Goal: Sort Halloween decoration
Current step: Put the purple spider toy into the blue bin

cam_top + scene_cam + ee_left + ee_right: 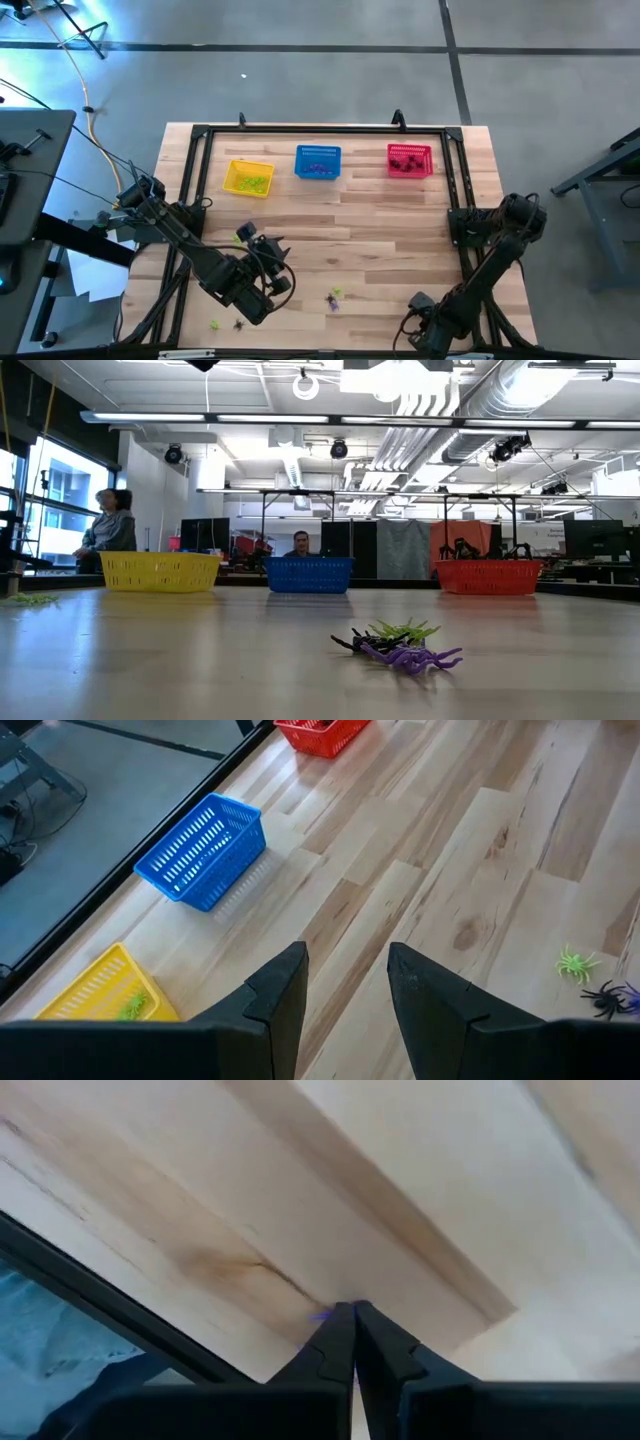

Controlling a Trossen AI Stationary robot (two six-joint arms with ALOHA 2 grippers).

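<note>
While the left gripper is held above the table and the right one is at the near edge of the table point(380, 215), three baskets are lined along its far edge: yellow basket point(248, 178) with yellow-green spiders, blue basket point(318, 162) with purple ones, red basket point(409, 160) with black ones. Loose near the table's near edge: a clump of three spiders point(398, 646) (black, green, purple) and two more point(226, 324) at the near-left. Left gripper point(347, 982) is held parted, empty. Right gripper point(354, 1338) is clenched, a purple speck point(322, 1317) seen at its tips.
</note>
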